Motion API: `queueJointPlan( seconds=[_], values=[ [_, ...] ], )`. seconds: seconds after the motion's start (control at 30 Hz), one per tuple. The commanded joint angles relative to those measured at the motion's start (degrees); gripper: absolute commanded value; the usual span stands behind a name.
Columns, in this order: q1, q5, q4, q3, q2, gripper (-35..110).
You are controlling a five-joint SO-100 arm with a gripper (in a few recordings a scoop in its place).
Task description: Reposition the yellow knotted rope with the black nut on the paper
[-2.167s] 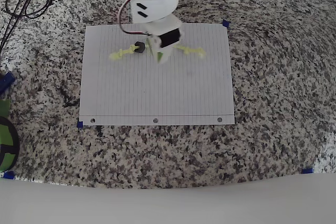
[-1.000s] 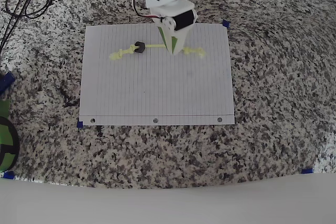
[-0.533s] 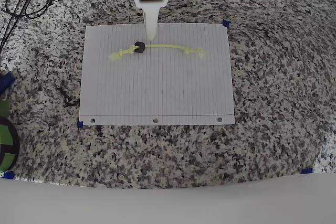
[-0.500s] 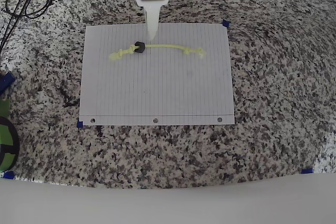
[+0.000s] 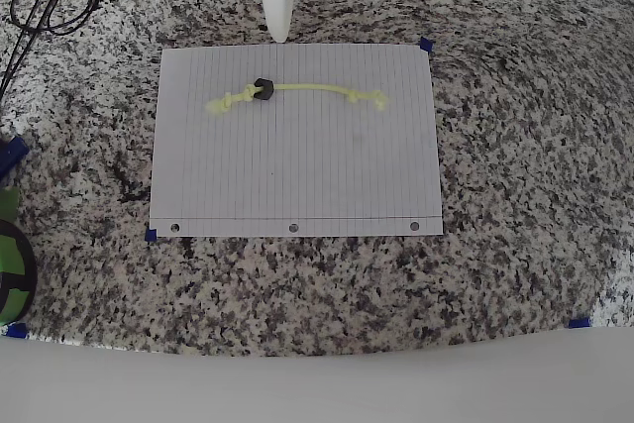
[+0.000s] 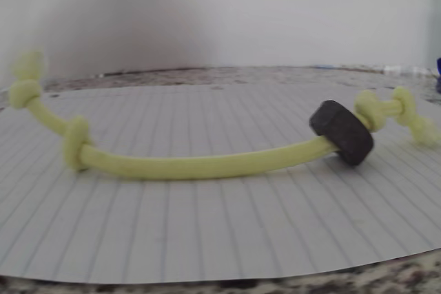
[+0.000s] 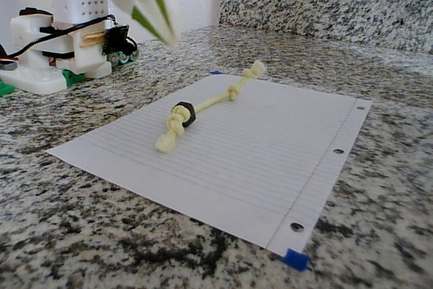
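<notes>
Granite table (image 5: 515, 146) carrying the paper (image 5: 297, 175), a white lined sheet taped at its corners with blue tape (image 7: 295, 259), punched holes along its near edge in the overhead view. The yellow knotted rope (image 5: 297, 91) lies stretched left to right across the far part of the sheet, wholly on the paper, with the black nut (image 5: 264, 89) threaded on it just inside the left-hand knot. The claw (image 7: 152, 5) hangs above the table beyond the far edge of the sheet, well apart from the rope and holding nothing; in the fixed view its fingers appear pressed nearly together into a point, though blur leaves a slight gap uncertain. Judged from this layout, the step in hand is the withdrawal from the rope. For a fresh grasp, the fingers should spread before descent, straddle the bare cord between the nut and the right-hand knots, and close square across it, since a pinch on the nut itself would likely slip, and a low descent could drag the sheet.
</notes>
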Motion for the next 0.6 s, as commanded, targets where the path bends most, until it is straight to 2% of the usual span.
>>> queueJointPlan(
  seconds=[0.0, 0.57],
  values=[
    [0.62, -0.53, 0.88, 1.32, 2.81, 0],
    [0.7, 1.76, 4.31, 13.27, 15.82, 0]
  ],
)
